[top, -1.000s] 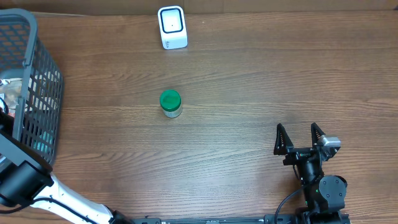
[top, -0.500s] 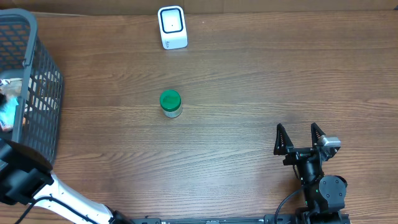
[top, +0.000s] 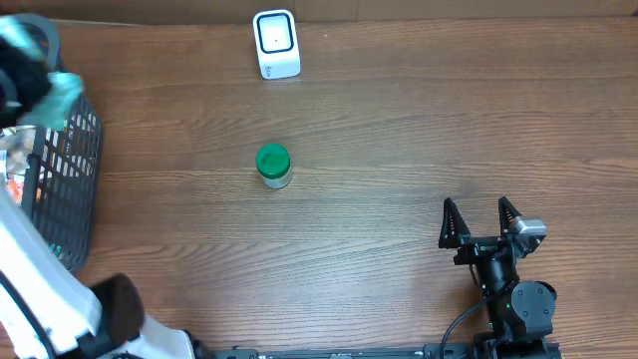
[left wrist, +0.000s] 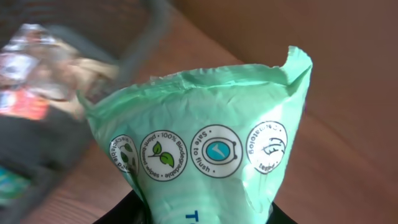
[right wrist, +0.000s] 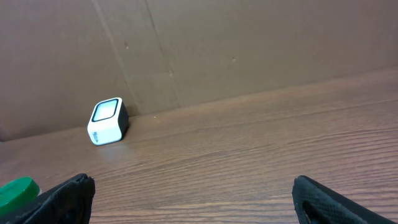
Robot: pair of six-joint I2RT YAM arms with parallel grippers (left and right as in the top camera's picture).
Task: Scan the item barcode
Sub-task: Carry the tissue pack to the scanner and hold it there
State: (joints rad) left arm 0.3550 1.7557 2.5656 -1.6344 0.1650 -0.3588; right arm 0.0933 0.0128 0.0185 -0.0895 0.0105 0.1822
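A pale green pack of flushable wipes [left wrist: 205, 143] fills the left wrist view, with my left gripper [left wrist: 205, 214] shut on its lower end. No barcode shows on the face that I see. From overhead the pack [top: 66, 93] and left gripper [top: 28, 62] are blurred, high over the basket's far corner. The white scanner [top: 276, 44] stands at the far edge, also in the right wrist view [right wrist: 107, 121]. My right gripper [top: 481, 211] rests open and empty near the front right, jaws wide apart [right wrist: 193, 193].
A dark plastic basket [top: 62, 179] with several packaged goods stands at the left edge, blurred below the pack [left wrist: 140, 37]. A green-lidded jar [top: 273, 165] stands mid-table, its lid [right wrist: 17, 191] at the right wrist view's left edge. A cardboard wall backs the table.
The left arm has risen out of the basket with the green pack and swung toward the far left corner. The right arm, jar and scanner have not moved.
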